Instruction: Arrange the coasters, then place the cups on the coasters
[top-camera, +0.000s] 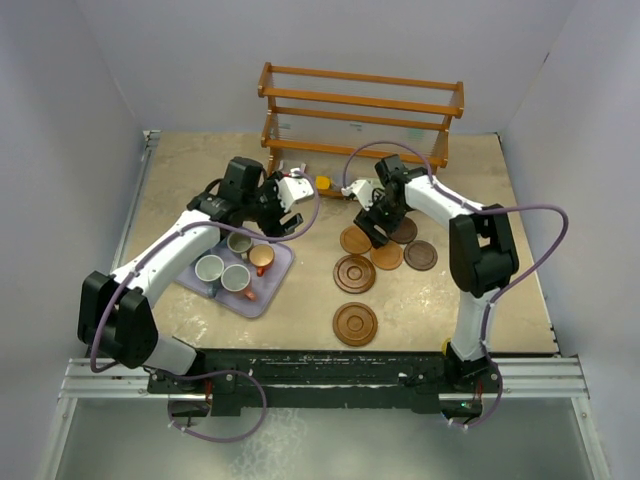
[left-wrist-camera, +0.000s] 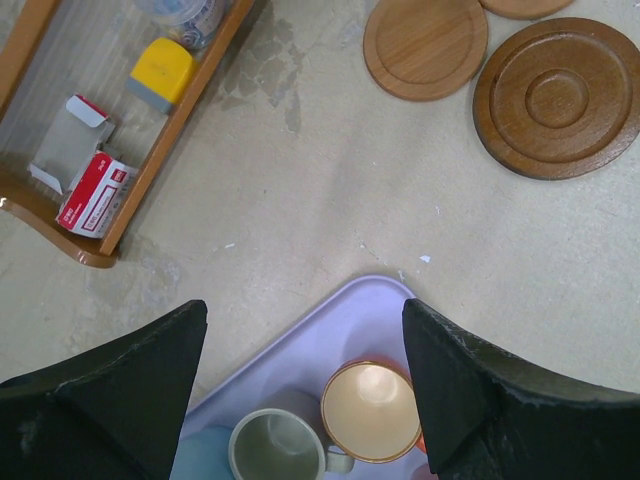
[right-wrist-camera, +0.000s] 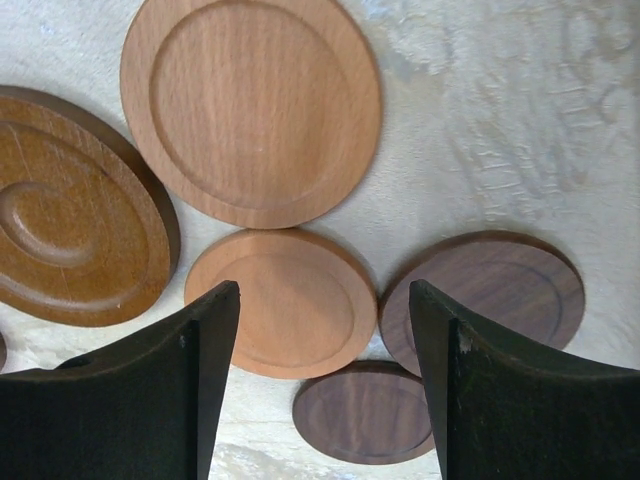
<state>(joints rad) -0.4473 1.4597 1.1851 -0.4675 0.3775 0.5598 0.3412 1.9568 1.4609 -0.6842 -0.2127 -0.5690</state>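
Several cups stand on the lavender tray (top-camera: 268, 296): a grey-green cup (left-wrist-camera: 278, 447), a copper-orange cup (left-wrist-camera: 371, 411), a pale blue cup and a pink cup. My left gripper (left-wrist-camera: 305, 314) hangs open above the tray's far corner, with the copper-orange cup just under its right finger. Right of the tray lie the coasters: two light brown (right-wrist-camera: 250, 105) (right-wrist-camera: 282, 302), two dark brown (right-wrist-camera: 490, 295) (right-wrist-camera: 365, 412) and two grooved ones (top-camera: 355, 273) (top-camera: 355, 324). Over the cluster my right gripper (right-wrist-camera: 325, 295) is open and holds nothing, spanning the nearer light coaster and a dark one.
A wooden rack (top-camera: 360, 110) stands at the back of the table. Its lowest shelf carries a yellow block (left-wrist-camera: 163, 72) and a red-and-white box (left-wrist-camera: 95, 192). Grey walls close in the left, right and far sides.
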